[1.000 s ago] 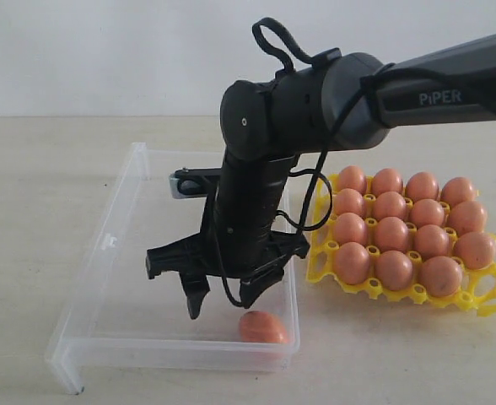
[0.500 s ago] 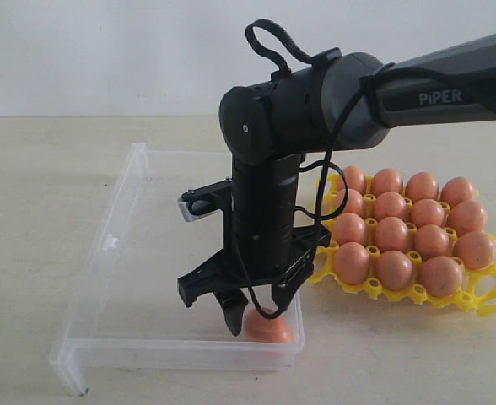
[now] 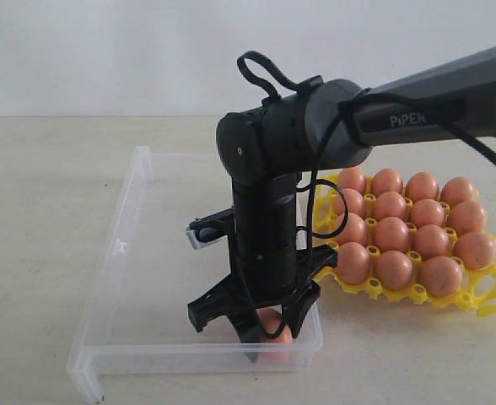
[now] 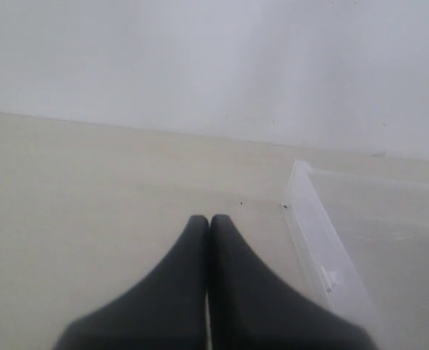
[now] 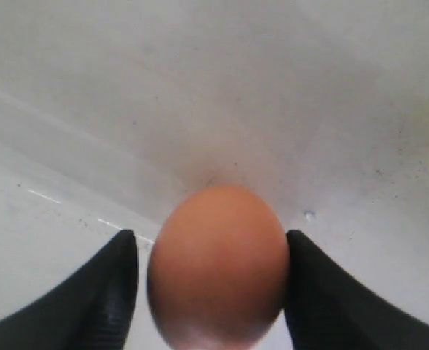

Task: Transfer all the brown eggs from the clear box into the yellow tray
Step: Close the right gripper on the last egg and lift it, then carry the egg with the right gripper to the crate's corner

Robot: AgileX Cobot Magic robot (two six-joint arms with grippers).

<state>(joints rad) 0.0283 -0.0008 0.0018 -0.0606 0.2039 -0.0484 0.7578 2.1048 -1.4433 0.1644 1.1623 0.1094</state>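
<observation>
Egg (image 5: pixel 218 266) btwn tool (image 5: pixel 211 248) tips, by box (image 3: pixel 172 359) wall.

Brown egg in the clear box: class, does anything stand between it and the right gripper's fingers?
Nothing visible does. The brown egg lies in the clear box directly between the fingers of the right gripper, one on each side.

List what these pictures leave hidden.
- Exterior view: the egg in the clear box sits mostly behind the right gripper.
- Right wrist view: the lower edge cuts off the egg's underside; grip on the egg unclear.
- Left wrist view: only the left gripper and the box's corner; tray outside the frame.
</observation>
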